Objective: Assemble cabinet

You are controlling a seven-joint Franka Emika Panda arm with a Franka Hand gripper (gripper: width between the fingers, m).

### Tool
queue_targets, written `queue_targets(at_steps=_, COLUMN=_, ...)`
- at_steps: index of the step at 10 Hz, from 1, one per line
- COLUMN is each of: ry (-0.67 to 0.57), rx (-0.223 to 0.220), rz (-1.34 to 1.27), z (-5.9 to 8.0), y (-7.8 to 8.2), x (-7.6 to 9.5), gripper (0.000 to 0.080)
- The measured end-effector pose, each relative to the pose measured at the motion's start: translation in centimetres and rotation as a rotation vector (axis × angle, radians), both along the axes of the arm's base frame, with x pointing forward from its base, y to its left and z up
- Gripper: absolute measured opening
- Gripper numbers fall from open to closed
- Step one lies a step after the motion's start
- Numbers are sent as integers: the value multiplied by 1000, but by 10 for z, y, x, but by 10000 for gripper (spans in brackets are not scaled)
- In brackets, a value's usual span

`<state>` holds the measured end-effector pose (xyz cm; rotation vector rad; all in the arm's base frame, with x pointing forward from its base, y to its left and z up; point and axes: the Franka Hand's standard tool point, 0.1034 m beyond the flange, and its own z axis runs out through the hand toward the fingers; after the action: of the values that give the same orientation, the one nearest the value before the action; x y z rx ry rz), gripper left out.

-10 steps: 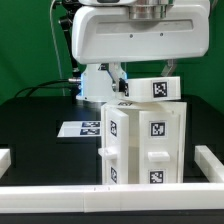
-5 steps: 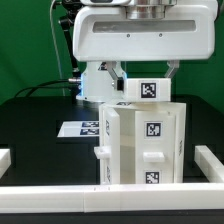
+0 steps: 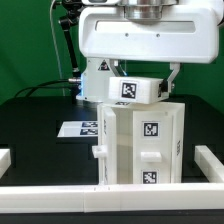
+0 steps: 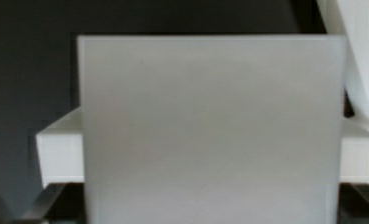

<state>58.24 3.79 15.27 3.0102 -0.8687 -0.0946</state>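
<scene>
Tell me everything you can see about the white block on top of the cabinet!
The white block looks like smooth plastic. It is long and boxy, with one black-and-white square tag on its front. It sits a little tilted at the top of the cabinet, within its width. The hand comes down on both sides of it and seems to grip it.

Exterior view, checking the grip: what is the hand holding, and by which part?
The hand grips the tagged panel by its two side edges, above the cabinet.
</scene>
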Motion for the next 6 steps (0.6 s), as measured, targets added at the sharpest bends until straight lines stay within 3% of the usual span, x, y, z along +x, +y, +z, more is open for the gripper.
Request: queue_targets(at_steps=6, ry=-6, rx=0, rz=-408, z=0, y=4, x=3, gripper=563)
